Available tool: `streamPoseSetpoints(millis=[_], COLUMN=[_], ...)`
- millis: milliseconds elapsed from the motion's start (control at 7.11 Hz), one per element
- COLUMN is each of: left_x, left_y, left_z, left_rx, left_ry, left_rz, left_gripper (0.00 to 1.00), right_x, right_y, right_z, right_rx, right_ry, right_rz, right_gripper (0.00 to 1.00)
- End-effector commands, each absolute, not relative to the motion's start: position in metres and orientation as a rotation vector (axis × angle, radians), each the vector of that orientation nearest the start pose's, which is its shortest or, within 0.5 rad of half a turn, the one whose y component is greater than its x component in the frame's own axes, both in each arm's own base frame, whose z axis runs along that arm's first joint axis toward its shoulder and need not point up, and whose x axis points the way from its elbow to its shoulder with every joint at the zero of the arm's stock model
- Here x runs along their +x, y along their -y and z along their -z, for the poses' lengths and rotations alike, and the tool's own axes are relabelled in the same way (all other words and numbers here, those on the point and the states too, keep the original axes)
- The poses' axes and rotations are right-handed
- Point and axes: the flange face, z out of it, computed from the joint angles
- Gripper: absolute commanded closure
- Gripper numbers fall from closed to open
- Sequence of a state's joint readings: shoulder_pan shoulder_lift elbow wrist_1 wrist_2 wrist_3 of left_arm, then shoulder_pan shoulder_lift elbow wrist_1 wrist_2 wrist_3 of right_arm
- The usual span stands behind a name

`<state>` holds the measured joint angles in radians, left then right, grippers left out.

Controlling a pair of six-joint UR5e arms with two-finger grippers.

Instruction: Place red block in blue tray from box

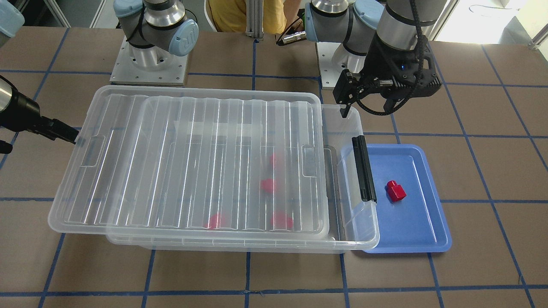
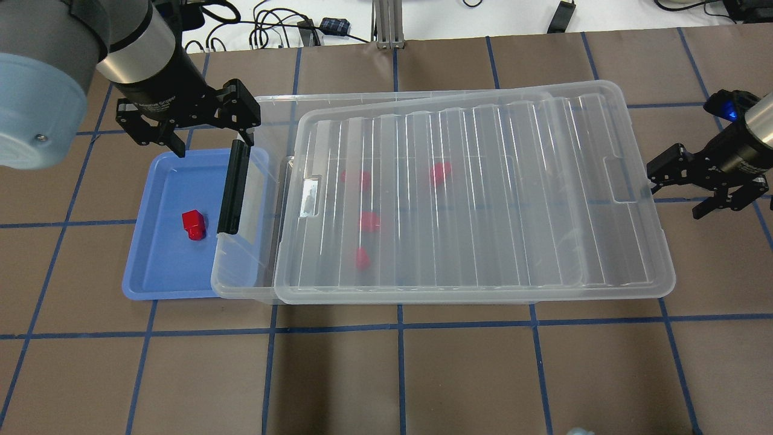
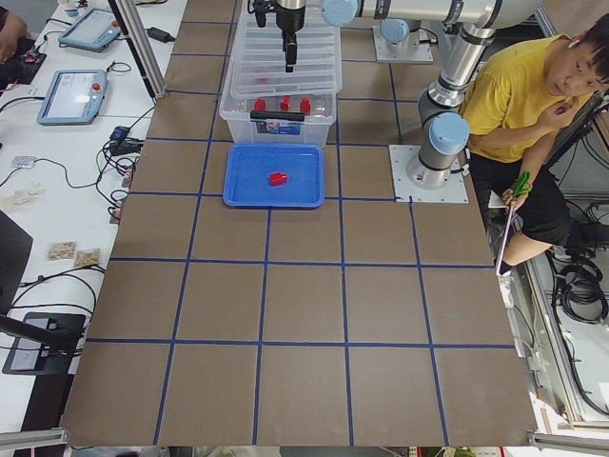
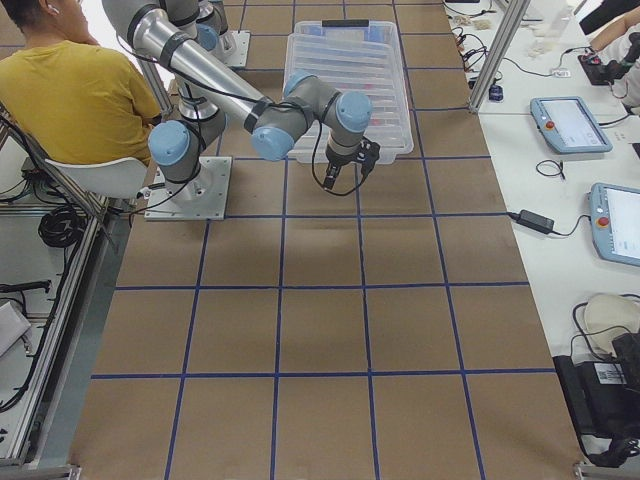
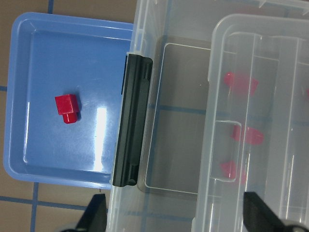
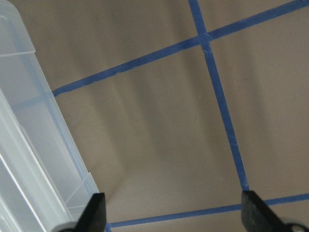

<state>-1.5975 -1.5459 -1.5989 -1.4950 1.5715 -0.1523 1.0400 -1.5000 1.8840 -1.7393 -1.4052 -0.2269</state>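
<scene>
One red block (image 1: 396, 191) (image 2: 194, 225) (image 5: 66, 108) lies in the blue tray (image 1: 411, 224) (image 2: 160, 266) (image 5: 43, 53). The tray sits against the latch end of the clear box (image 1: 357, 214) (image 2: 241, 266). The ribbed lid (image 1: 192, 158) (image 2: 483, 193) lies shifted on the box and leaves a gap by the black latch (image 1: 364, 169) (image 5: 133, 145). Several more red blocks (image 1: 269, 185) (image 2: 369, 222) show blurred under the lid. My left gripper (image 1: 368, 105) (image 2: 208, 130) (image 5: 176, 217) is open and empty, above the box's latch-end corner. My right gripper (image 1: 64, 132) (image 2: 682, 190) (image 6: 176, 217) is open and empty, just off the lid's other end.
The two arm bases (image 1: 150, 60) stand at the table's robot side. A person in a yellow shirt (image 3: 519, 95) (image 4: 70, 90) sits behind them. Side tables hold tablets and cables (image 3: 71, 95). Brown table with blue tape lines (image 2: 398, 374) lies in front of the box.
</scene>
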Motion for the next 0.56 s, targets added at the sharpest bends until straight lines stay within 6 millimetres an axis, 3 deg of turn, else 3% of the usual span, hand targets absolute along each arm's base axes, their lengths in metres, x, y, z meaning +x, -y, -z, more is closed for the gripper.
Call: streamPoseSetpoints(millis=[0, 422], left_x=[-0.1455, -0.1453], left_y=[0.4831, 0.4819], left_z=[-0.4955, -0.4956], left_rx=[-0.183, -0.183], left_ry=[-3.136, -3.134], left_rz=[0.118, 0.121], left_gripper=[0.0, 0.0], right_x=[-0.1053, -0.0979], right_y=[0.4755, 0.4701], right_z=[-0.3236, -0.3238], right_rx=[0.469, 0.53], right_ry=[-2.864, -2.823], right_rz=[-0.199, -0.181], right_gripper=[0.0, 0.0])
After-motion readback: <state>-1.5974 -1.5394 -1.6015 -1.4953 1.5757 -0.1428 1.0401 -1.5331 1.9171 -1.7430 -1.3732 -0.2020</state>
